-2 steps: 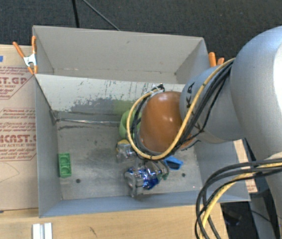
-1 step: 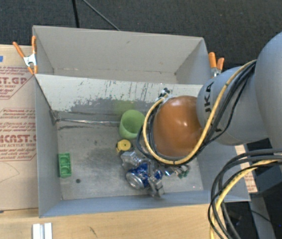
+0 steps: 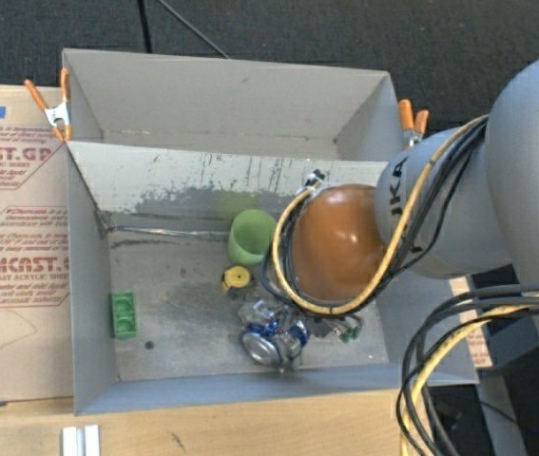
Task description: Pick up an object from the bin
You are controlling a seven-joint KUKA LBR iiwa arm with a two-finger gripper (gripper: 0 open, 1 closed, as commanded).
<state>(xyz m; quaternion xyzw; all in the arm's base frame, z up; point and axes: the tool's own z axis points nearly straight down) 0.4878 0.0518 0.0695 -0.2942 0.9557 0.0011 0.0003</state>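
Crushed can [image 3: 271, 338], silver with blue print, lies by the near wall of the grey bin [image 3: 231, 93] in the camera view, just below the lower edge of the arm's orange cover [image 3: 336, 240]. Under that cover the gripper [image 3: 299, 319] shows as dark parts right beside the can, and we cannot tell how far it is open or whether it has hold of anything. Near the can we count 2 more things, a green cup [image 3: 250, 236] and a small yellow disc [image 3: 237, 277], while 1 green block [image 3: 123, 314] lies well apart by the left wall.
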